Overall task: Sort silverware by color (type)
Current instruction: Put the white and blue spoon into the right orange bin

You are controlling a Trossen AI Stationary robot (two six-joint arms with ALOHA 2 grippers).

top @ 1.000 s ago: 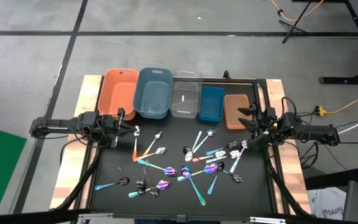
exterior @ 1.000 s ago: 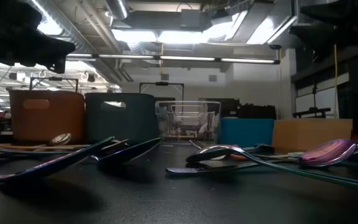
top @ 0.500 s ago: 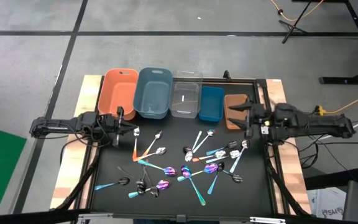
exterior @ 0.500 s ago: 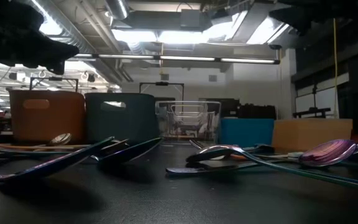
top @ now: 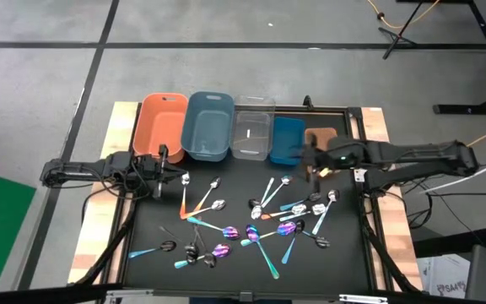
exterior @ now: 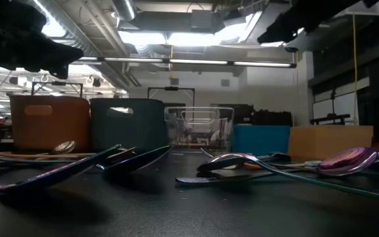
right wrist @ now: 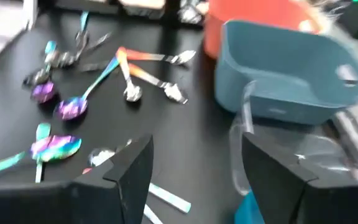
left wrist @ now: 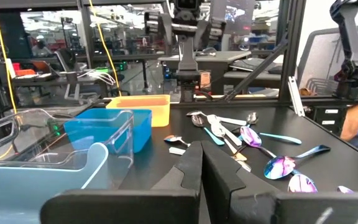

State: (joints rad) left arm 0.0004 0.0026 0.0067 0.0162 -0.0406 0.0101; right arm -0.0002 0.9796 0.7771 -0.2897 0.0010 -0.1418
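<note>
Matte black table (top: 234,253) carries five boxy plastic bins (top: 207,127) along its far edge. Slim, shiny silverware (top: 260,221) lies scattered mid-table, partly blurred. The right gripper (top: 308,158), fingers spread and empty, has swung inward over the blue bin; the left gripper (top: 178,176) rests closed, empty.

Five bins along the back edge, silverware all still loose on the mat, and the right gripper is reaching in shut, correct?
Not quite: the right gripper is open, its fingers standing well apart in the right wrist view. The five bins and the loose silverware are as you say.
</note>
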